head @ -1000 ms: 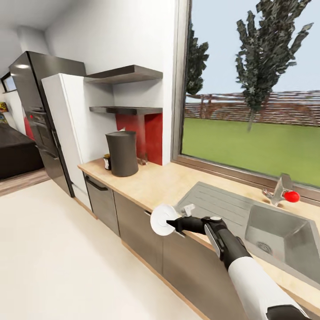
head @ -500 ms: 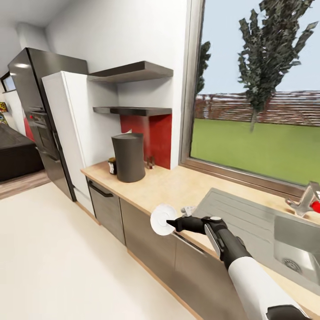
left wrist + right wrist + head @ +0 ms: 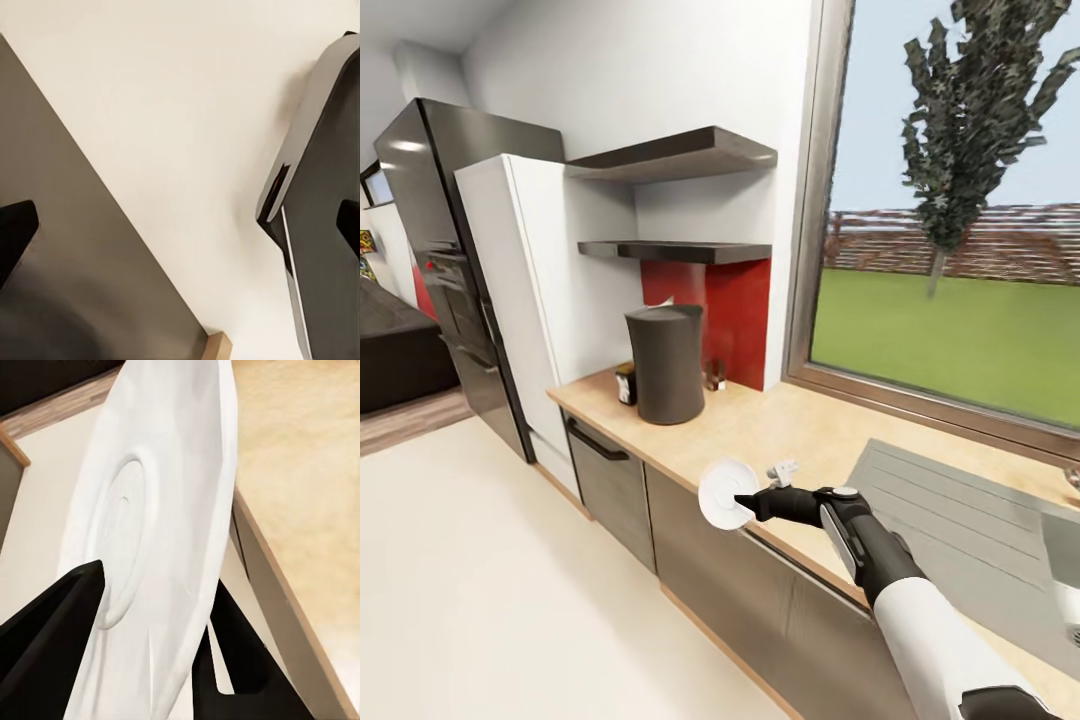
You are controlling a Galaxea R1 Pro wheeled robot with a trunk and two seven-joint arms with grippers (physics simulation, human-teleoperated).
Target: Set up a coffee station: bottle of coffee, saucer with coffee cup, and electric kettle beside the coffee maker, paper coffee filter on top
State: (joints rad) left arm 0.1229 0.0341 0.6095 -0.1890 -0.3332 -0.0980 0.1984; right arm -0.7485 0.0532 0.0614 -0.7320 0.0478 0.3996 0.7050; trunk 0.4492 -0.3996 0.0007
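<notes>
My right gripper [image 3: 748,505] is shut on the white saucer [image 3: 726,494], held on edge in front of the cabinet fronts, just off the countertop [image 3: 780,425]. In the right wrist view the saucer [image 3: 150,532] sits between the black fingers [image 3: 52,637]. The dark grey coffee maker [image 3: 666,365] stands at the counter's far left end. A white tip of the paper coffee filter [image 3: 663,301] pokes above its top. The small dark bottle of coffee [image 3: 626,384] stands on the counter just left of it. The black kitchen shelf [image 3: 680,250] hangs above. My left gripper [image 3: 180,229] is open over the floor.
A steel drainboard [image 3: 970,520] lies in the counter at the right, under a large window [image 3: 960,250]. A tall white cabinet [image 3: 525,290] and dark fridge [image 3: 435,250] close off the counter's left end. Pale open floor [image 3: 490,600] stretches on the left.
The whole view has shifted: the coffee maker and shelf now look nearer and further right, and the sink has slid out at the right. The right arm keeps the saucer in the same pose.
</notes>
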